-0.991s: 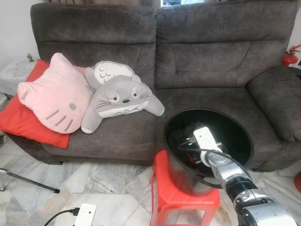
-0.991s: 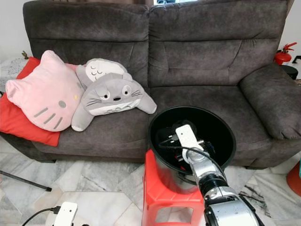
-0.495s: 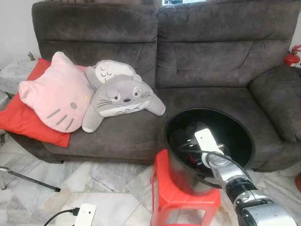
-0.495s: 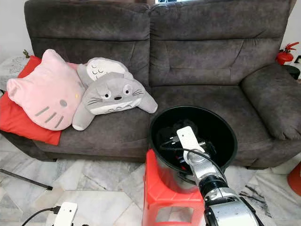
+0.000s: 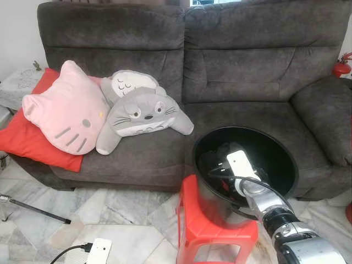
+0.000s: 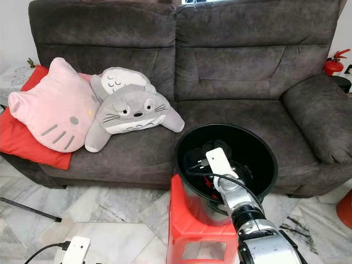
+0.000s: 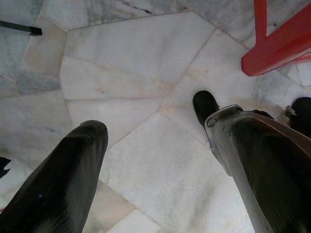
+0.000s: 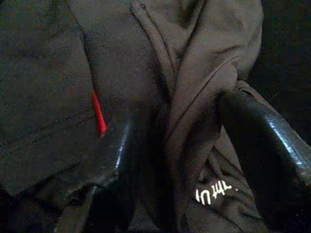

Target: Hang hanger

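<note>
The right gripper (image 8: 175,160) is down inside the black bucket (image 5: 289,165), its two black fingers (image 8: 262,131) spread apart on either side of a bunched fold of dark garment (image 8: 194,73). The fold lies between them, but I cannot tell whether they press on it. A thin red strip (image 8: 98,114) shows against the cloth beside one finger, and there is a bit of white print (image 8: 211,190) on the fabric lower down. I cannot make out a hanger among the clothes, so where it lies I cannot say.

From where I stand, the right arm (image 5: 269,206) reaches over the bucket's near rim, its white wrist camera (image 5: 240,165) sitting above the dark heap inside. The bucket stands on a red plastic stool (image 5: 212,231), right against the front of the dark grey sofa (image 5: 236,71).

The left gripper (image 7: 155,160) hangs idle over the pale marble floor (image 7: 126,63), fingers held wide, with a leg of the stool off to one side.

On the sofa's left seat lie a pink cat-face cushion (image 5: 63,110) on a red pillow (image 5: 25,140), and two grey plush creatures (image 5: 140,113) stacked beside it. A red fire extinguisher (image 5: 341,65) peeks past the sofa's right arm. A thin black rod (image 5: 33,212) lies on the floor at left.
</note>
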You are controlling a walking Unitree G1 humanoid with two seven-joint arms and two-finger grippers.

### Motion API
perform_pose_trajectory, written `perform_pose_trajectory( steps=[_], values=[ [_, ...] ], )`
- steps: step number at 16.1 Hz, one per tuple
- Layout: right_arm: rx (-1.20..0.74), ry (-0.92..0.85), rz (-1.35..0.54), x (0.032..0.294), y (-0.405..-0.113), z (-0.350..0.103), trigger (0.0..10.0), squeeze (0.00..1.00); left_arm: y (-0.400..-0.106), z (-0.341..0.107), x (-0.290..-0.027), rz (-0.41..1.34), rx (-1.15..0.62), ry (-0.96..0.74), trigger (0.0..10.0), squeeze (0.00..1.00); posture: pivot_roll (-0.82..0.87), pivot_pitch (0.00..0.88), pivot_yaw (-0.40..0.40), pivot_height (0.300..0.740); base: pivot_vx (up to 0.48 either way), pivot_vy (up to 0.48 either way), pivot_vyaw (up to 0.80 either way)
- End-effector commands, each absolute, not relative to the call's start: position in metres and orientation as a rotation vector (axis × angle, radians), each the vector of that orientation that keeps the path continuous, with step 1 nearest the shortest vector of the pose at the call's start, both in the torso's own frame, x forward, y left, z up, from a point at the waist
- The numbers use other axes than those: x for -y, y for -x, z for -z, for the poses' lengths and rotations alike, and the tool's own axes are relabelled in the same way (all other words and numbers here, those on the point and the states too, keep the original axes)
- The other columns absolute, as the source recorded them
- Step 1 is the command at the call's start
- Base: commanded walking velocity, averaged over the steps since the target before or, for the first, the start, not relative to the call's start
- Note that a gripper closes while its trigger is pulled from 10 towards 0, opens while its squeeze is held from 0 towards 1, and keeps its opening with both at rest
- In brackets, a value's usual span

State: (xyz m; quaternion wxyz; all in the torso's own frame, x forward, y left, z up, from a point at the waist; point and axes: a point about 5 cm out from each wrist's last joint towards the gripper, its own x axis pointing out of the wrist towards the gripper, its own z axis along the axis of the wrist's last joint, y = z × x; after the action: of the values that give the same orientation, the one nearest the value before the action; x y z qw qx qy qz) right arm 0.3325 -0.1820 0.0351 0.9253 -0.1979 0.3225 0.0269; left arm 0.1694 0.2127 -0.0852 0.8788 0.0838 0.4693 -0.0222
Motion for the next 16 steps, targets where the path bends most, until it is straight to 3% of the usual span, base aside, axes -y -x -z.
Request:
perform_pose_trajectory(
  steps=[1,9,16],
  values=[
    [-0.677,0.405,-0.077,0.177,-0.328,-0.028,0.0,0.0,-0.162,0.089,-0.214,0.064,-1.022,-0.197,10.0,0.0,-0.18,0.0,0.062,0.74,0.0,0.0,0.0],
    [-0.664,0.382,-0.091,0.173,-0.329,-0.029,0.0,0.0,-0.16,0.089,-0.215,0.071,-1.031,-0.202,10.0,0.0,-0.18,0.0,0.063,0.74,0.0,0.0,0.0],
    [-0.551,0.358,-0.019,0.186,-0.34,-0.05,0.0,0.0,-0.158,0.09,-0.216,0.07,-1.034,-0.205,10.0,0.0,-0.18,0.0,0.063,0.74,0.0,0.0,0.0]
  ],
)
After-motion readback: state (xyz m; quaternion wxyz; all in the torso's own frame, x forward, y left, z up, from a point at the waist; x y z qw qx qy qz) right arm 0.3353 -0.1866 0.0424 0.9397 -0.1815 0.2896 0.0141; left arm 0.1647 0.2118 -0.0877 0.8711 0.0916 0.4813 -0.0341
